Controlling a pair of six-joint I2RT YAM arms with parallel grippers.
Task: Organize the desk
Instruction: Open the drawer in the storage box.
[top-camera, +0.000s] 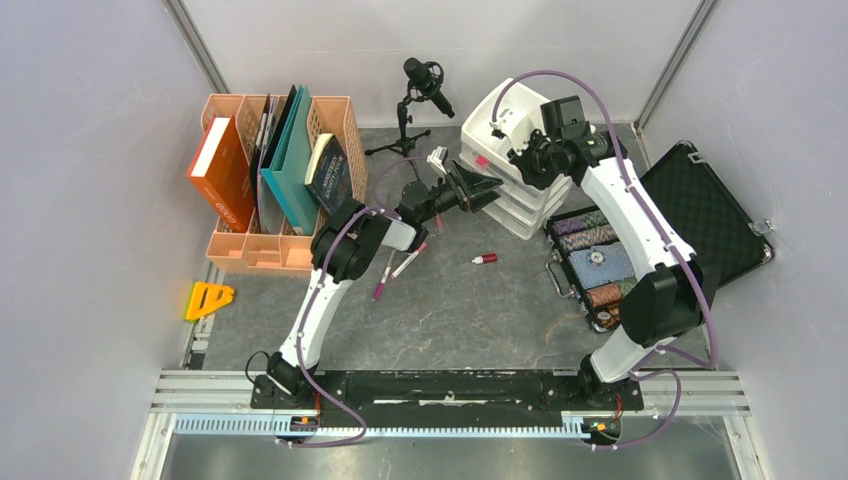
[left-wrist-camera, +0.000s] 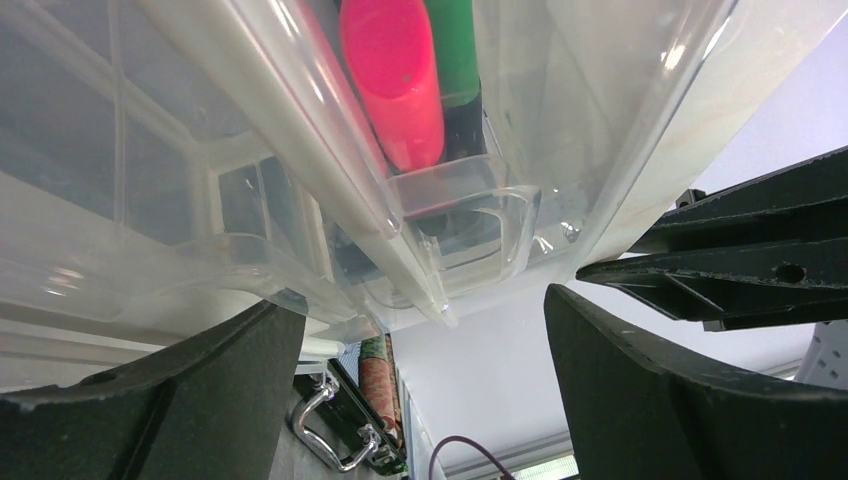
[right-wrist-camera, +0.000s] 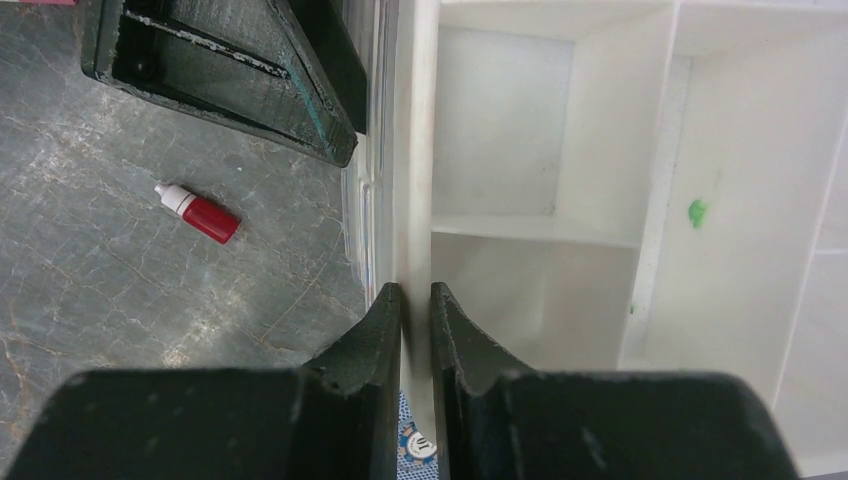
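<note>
Surface (top-camera: 450, 310) of dark grey veined stone fills the space between the grey walls, with the arm bases at its near edge. At far centre stands a white drawer unit (top-camera: 520, 205), and both arms reach to it.

The left gripper (top-camera: 480, 190) points at the unit's left face with its fingers spread wide and nothing between them. The left wrist view shows a translucent drawer (left-wrist-camera: 470, 230) just above those fingers, with a pink marker (left-wrist-camera: 395, 80) and a green marker (left-wrist-camera: 455, 50) inside.

The right gripper (right-wrist-camera: 415, 295) sits over the top of the unit, its jaws pinched on a thin white wall of the top tray.

A small red bottle (top-camera: 485, 259) with a white cap lies on the surface near the unit, and two pens (top-camera: 408, 263) lie left of it. A peach file rack (top-camera: 240, 250) holding books stands at far left, a microphone (top-camera: 425, 78) on a stand is to the right of it at far centre, and an open black case (top-camera: 700, 215) is at the right.
</note>
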